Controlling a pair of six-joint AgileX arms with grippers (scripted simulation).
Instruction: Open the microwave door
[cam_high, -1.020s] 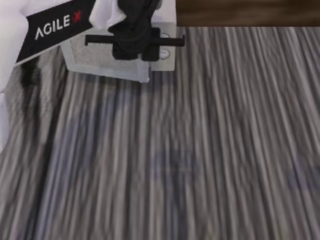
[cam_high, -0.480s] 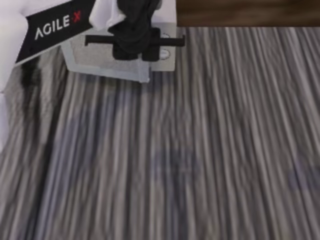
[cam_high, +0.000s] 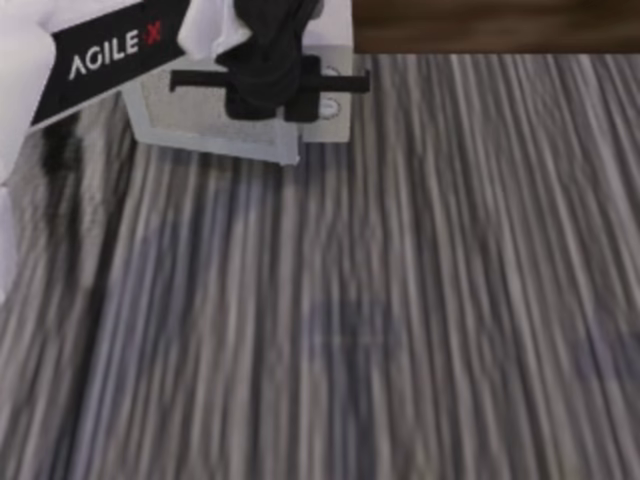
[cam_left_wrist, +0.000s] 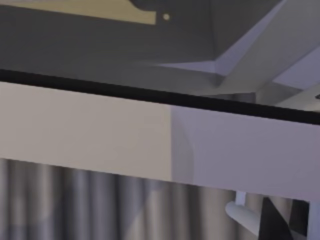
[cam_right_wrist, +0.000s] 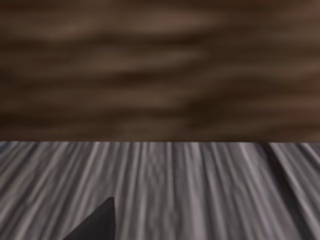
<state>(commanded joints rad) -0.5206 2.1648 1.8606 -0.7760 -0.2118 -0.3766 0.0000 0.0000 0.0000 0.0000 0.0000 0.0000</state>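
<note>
— Grey-streaked table (cam_high: 400, 300) lies bare across its near edge and middle; where does the work sit?

— Far back, near the table's far left corner. The microwave (cam_high: 335, 125) stands there, and the microwave door (cam_high: 215, 140) has swung a little out from the body, its free end nearest the table's middle.

— Which arm is closer?

— My left arm, by a long way. The left gripper (cam_high: 265, 95) hangs right over the door's front, beside the thin handle. The left wrist view shows the door's pale edge (cam_left_wrist: 150, 135) close up, lying crosswise.

— Jaws?

— I cannot tell whether they are apart or clamped on the handle; the wrist body hides them.

— And the right arm?

— Parked out of the top view; only a dark fingertip (cam_right_wrist: 97, 222) shows over the table.

— Next move?

— Likely pulling the door's free end outward, toward the table's left edge.
</note>
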